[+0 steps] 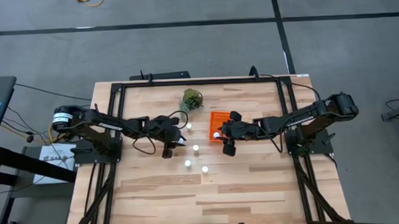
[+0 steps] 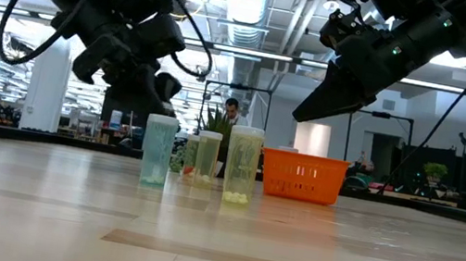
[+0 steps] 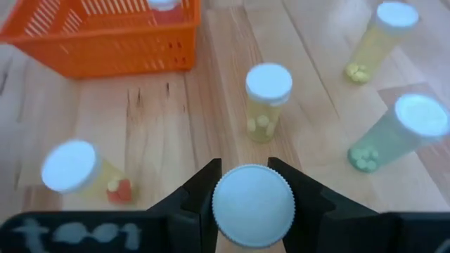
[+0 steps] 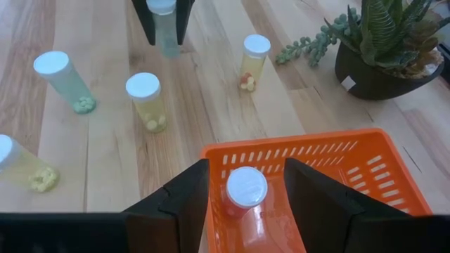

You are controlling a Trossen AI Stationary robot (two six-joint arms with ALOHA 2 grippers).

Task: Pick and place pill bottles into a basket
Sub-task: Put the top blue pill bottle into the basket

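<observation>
My left gripper [image 3: 245, 169] is shut on a pale blue-green pill bottle [image 4: 166, 31] with a white cap, left of the loose bottles [image 1: 195, 149]. Several of these stand upright on their bases on the wood. The orange basket [image 1: 218, 119] sits right of them. One pill bottle [image 4: 245, 188] stands inside it. My right gripper [image 4: 246, 165] hangs open above the basket's near corner, a finger on either side of that bottle's cap without touching it. My left gripper pinches the bottle's body, below the white cap [image 3: 225, 197], between its two fingers. The fingers [image 4: 144, 21] come slanting down from the table's left. The bottle hangs upright between them [image 2: 158, 150]. Whether its base is clear of the table, I cannot tell.
A potted green plant [image 1: 192, 99] stands at the far side, just left of the basket. A black frame [image 1: 198, 81] runs around the table top. Bare wood lies toward the near edge [image 1: 203, 205].
</observation>
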